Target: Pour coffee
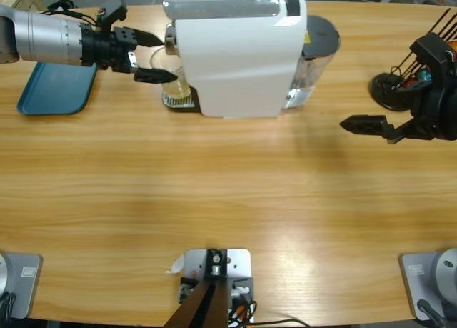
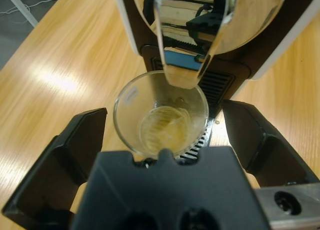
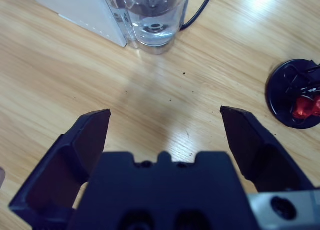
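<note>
A small clear glass tumbler [image 2: 131, 105] stands on the drip grille [image 2: 216, 85] of the white coffee machine [image 1: 235, 56], right under its chrome spout [image 2: 186, 54]. A little pale amber coffee [image 2: 165, 129] lies in the bottom of the glass. My left gripper [image 2: 162, 112] is open, one jaw on each side of the tumbler [image 1: 173, 81], not touching it. My right gripper [image 3: 166, 112] hangs open over bare table at the right, with nothing between its jaws. In the high view the right gripper [image 1: 359, 124] is well apart from the machine.
A blue tray [image 1: 51, 91] lies at the back left under the left arm. The machine's clear water tank [image 3: 156, 12] stands at its right end. A black wire capsule holder [image 3: 294, 94] with red capsules [image 3: 306, 106] stands at the far right.
</note>
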